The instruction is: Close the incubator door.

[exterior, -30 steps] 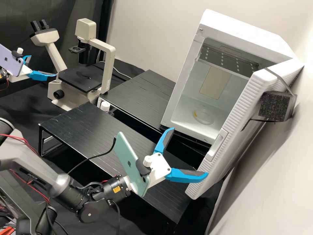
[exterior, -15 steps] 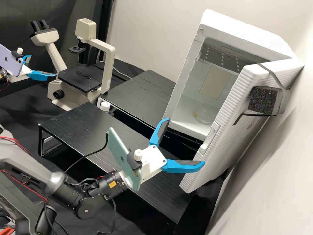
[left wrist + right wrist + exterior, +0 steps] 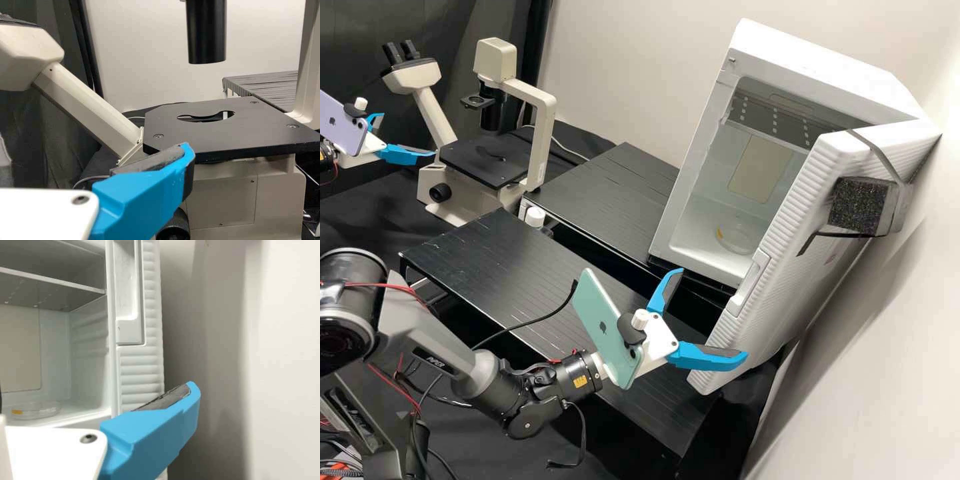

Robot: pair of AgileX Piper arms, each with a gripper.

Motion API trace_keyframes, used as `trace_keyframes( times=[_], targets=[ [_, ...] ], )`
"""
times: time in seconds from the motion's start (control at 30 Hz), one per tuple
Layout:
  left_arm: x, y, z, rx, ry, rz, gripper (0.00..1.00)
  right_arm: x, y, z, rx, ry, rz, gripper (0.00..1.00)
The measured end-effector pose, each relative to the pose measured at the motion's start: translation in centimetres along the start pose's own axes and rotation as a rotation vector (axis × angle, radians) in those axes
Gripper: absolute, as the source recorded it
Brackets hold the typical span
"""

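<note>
The white incubator (image 3: 700, 167) stands with its ribbed door (image 3: 780, 240) wide ajar, a dark foam block (image 3: 859, 205) strapped to the door's outer side. Before the door's lower edge is my right gripper (image 3: 713, 315), open and empty; one finger overlaps that edge, and I cannot tell if it touches. In the right wrist view, the right gripper (image 3: 97, 390) has a fingertip crossing past the outer edge of the door (image 3: 141, 370). Far from the incubator, my left gripper (image 3: 408, 135) is open beside the microscope; in the left wrist view, a finger of the left gripper (image 3: 142, 197) shows.
The microscope (image 3: 543, 140) stands at the back left. Low black racks (image 3: 513, 273) lie between it and the incubator. A clear dish (image 3: 735, 239) rests on the incubator floor. Behind the door's outer side rises the pale wall (image 3: 887, 373).
The door first swung some way inward along with my right gripper, then stopped. Since then, the right gripper has shifted right and lower in the high view. The left arm has stayed still.
</note>
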Motion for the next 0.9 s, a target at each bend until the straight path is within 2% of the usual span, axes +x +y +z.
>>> trace_keyframes(
  times=[0.1, 0.27, 0.5, 0.7, 0.77, 0.9],
  targets=[
    [0.0, 0.0, 0.0, 0.000, 0.000, 0.000, 1.00, 0.1, -0.4, -0.3, 0.016, 0.007, -0.005, 1.00],
    [0.0, 0.0, 0.0, 0.000, 0.000, 0.000, 1.00, 0.6, -1.0, -0.9, 0.016, 0.030, -0.017, 1.00],
    [0.0, 0.0, 0.0, 0.000, 0.000, 0.000, 1.00, 0.9, -1.5, -1.1, 0.050, 0.020, -0.025, 1.00],
    [0.0, 0.0, 0.0, 0.000, 0.000, 0.000, 1.00, 0.6, -1.1, -2.1, 0.127, 0.053, -0.026, 1.00],
    [0.0, 0.0, 0.0, 0.000, 0.000, 0.000, 1.00, 0.2, -1.1, -2.7, 0.163, 0.068, -0.056, 1.00],
    [0.0, 0.0, 0.0, 0.000, 0.000, 0.000, 1.00, -0.7, -1.6, -4.3, 0.200, 0.126, -0.132, 1.00]
  ],
)
